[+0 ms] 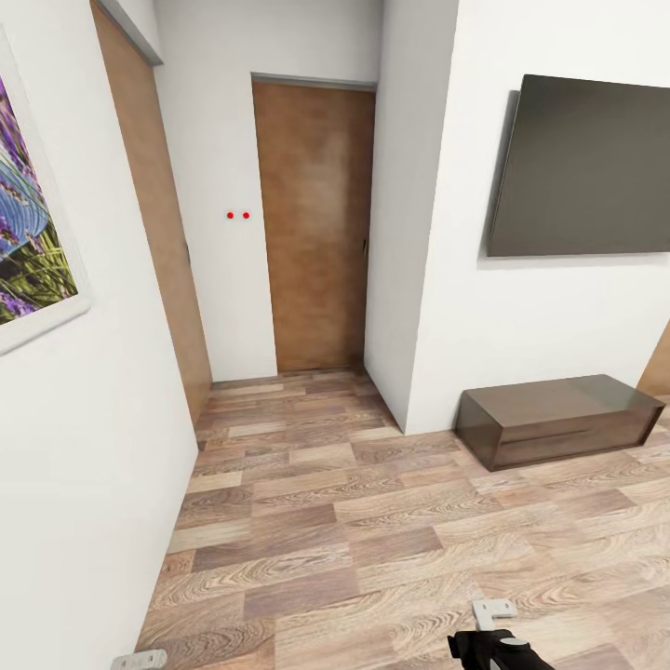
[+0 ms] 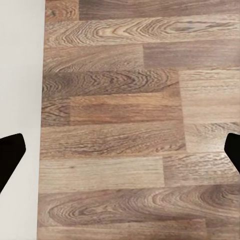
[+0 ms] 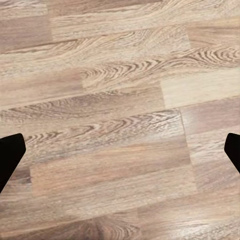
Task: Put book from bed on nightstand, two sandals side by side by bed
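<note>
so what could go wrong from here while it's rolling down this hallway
1. The left claw hangs open right by the white wall; drifting left could scrape the arm on it.
2. The low brown cabinet juts out under the wall TV; a wide right turn could clip it.
3. The wooden door ahead looks shut, so driving on may end in a bump.

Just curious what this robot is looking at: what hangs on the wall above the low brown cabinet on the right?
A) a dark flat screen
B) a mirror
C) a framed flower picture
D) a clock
A: a dark flat screen is mounted on the white wall above the low brown cabinet; the flower picture hangs on the opposite, left wall.
</note>
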Available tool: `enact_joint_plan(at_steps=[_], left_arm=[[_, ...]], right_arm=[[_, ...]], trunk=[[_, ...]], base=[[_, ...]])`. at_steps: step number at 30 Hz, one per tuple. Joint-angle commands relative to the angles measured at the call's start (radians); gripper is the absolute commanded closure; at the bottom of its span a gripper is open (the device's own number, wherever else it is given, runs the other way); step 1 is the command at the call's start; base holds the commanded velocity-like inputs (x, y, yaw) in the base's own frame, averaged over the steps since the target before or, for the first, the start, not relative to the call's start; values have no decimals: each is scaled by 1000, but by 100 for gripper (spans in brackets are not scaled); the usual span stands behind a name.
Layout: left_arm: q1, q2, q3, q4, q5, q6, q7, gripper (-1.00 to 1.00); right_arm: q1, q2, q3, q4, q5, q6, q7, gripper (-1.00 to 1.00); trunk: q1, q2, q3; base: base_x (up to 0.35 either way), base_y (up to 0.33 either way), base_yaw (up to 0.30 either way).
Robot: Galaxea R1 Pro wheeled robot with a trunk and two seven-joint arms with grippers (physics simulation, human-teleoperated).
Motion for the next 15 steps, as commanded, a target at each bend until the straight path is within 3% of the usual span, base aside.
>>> enact_joint_plan(at_steps=[1, 4, 12, 15], left_arm=[[-1, 1, -8, 1, 10, -4, -3, -100], [0, 0, -8, 1, 10, -3, -2, -100], [21, -45, -8, -4, 3, -2, -6, -100], [23, -50, -9, -4, 2, -2, -7, -100]], right_arm=[[0, 0, 3, -2, 0, 6, 1, -100], [-2, 0, 3, -5, 0, 6, 0, -100], [44, -9, -17, -50, -4, 0, 0, -100], [61, -10, -19, -61, -4, 0, 0, -100]], trunk=[[0, -1, -1], [0, -1, -1], [0, -1, -1], [0, -1, -1]], base=[[0, 0, 0], [0, 0, 0], [0, 0, 0], [0, 0, -2]])
